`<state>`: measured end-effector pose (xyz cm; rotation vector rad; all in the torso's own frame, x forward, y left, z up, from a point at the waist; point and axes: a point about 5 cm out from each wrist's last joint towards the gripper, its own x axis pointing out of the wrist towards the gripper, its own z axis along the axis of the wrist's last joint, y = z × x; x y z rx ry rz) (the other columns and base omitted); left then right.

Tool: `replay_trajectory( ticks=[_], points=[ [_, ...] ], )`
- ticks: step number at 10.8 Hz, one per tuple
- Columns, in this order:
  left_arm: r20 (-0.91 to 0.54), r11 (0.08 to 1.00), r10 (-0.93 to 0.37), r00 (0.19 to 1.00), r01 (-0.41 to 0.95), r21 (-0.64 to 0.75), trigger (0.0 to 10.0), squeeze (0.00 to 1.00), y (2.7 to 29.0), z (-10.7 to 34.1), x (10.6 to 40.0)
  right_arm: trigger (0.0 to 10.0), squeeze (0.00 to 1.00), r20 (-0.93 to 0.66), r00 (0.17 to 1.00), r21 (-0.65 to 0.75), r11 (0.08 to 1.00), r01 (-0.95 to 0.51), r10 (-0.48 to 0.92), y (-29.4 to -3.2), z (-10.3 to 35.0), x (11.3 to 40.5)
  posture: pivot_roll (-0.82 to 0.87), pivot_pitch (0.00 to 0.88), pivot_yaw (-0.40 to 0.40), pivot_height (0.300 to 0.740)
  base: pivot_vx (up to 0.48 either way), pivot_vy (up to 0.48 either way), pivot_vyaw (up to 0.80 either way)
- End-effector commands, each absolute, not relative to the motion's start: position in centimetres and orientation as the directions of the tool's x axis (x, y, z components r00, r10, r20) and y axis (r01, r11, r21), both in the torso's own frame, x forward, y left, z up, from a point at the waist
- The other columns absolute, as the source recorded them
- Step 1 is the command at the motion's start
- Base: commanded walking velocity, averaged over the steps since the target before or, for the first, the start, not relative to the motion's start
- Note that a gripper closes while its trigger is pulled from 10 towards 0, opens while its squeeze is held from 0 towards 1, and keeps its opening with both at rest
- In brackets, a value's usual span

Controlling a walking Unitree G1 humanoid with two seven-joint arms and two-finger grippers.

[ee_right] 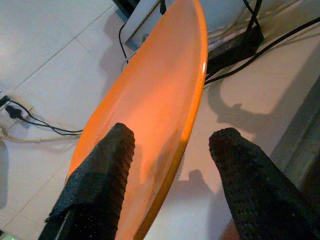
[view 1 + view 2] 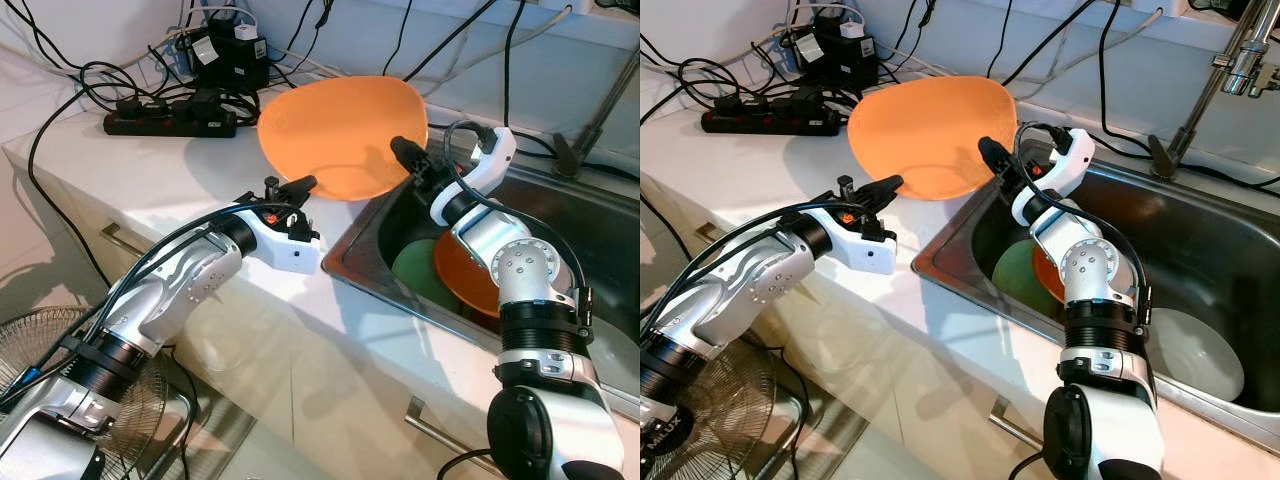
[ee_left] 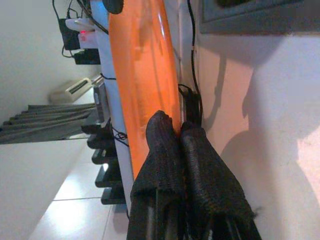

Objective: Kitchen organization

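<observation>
A large orange plate (image 2: 340, 135) is held tilted above the white counter (image 2: 150, 180), just left of the sink. My left gripper (image 2: 305, 184) is shut on the plate's near rim; in the left wrist view its fingers (image 3: 167, 145) pinch the orange plate (image 3: 145, 65) edge. My right gripper (image 2: 402, 152) reaches from over the sink to the plate's right edge. It stands open, and in the right wrist view its fingers (image 1: 107, 165) sit on either side of the orange plate (image 1: 155, 100) rim.
The steel sink (image 2: 940, 268) holds a green dish (image 2: 415, 270), another orange plate (image 2: 465, 278) and a white plate (image 2: 1195, 355). A black power strip (image 2: 170, 122) and tangled cables lie at the counter's back. A faucet (image 2: 1230, 60) stands at back right, a fan (image 2: 30, 340) at floor left.
</observation>
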<state>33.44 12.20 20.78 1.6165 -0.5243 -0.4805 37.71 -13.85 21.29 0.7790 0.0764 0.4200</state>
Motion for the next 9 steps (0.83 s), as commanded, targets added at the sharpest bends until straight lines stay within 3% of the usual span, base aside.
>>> replay_trajectory(
  ticks=[1,9],
  points=[
    [0.031,-0.067,-0.603,0.797,-0.090,0.994,10.0,0.00,11.98,21.56,33.38,0.0,0.00,0.098,0.909,0.701,0.621,-0.351,0.404,-13.70,21.68,37.68,0.22,0.000,-0.035,0.740,0.000,0.000,0.00],
    [0.047,-0.079,-0.610,0.791,-0.120,0.990,10.0,0.00,11.78,21.76,33.47,0.0,0.00,0.120,0.898,0.727,0.579,-0.369,0.423,-13.28,21.95,37.54,0.22,0.007,-0.037,0.740,0.000,0.000,0.00]
  ],
)
